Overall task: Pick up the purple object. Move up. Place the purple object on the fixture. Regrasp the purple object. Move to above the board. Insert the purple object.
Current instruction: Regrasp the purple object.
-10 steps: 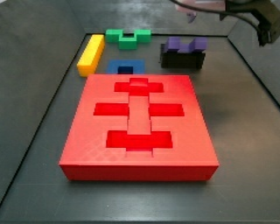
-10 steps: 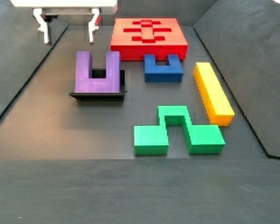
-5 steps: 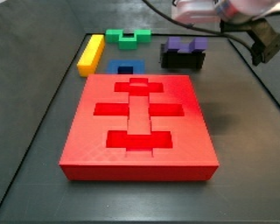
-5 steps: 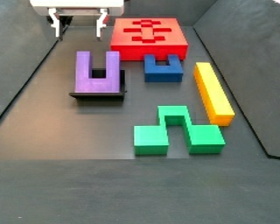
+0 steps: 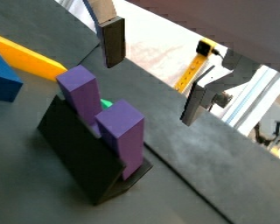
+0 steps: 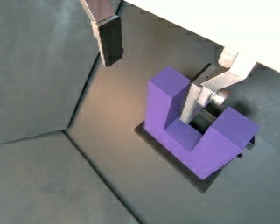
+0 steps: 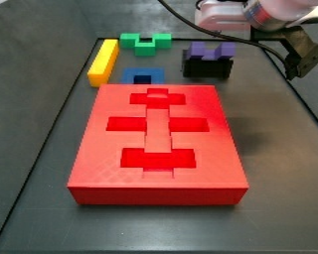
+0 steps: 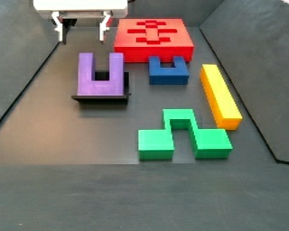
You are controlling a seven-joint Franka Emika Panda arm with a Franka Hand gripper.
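My gripper, above the purple object, is a white block carrying two flat silver fingers with dark pads, with a white rounded wrist behind it and a black cable looping past a dark bracket.

purple object: matt plastic | board: smooth plastic | claw: silver metal, above floor

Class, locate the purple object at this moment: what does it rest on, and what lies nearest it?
The purple object sits on the fixture, prongs pointing up; the blue block is beside it. The open gripper hangs apart, empty.
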